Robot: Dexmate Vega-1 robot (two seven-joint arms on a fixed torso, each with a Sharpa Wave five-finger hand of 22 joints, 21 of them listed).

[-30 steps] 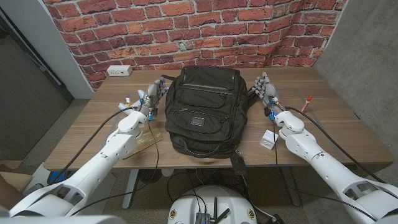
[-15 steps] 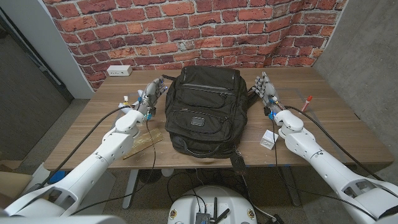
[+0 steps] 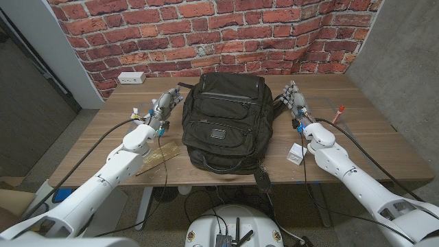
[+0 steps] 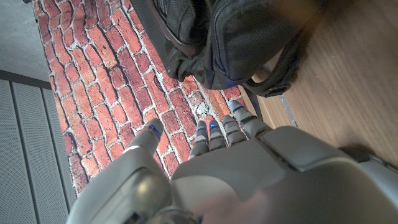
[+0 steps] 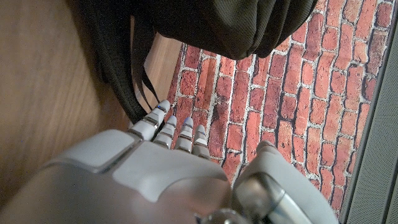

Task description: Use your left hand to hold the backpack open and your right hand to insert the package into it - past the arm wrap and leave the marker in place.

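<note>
A brick wall backs the wooden worktop. The left hand stands just beside the backpack's left flank, fingers spread and holding nothing; the right hand stands at the opposite flank, likewise spread and empty. Between them the black backpack lies closed, its long axis running away from the robot. The small white package lies near the right forearm, nearer the robot than the right hand, so that hand would likely have to draw back for it. An orange marker lies farther right.
</note>
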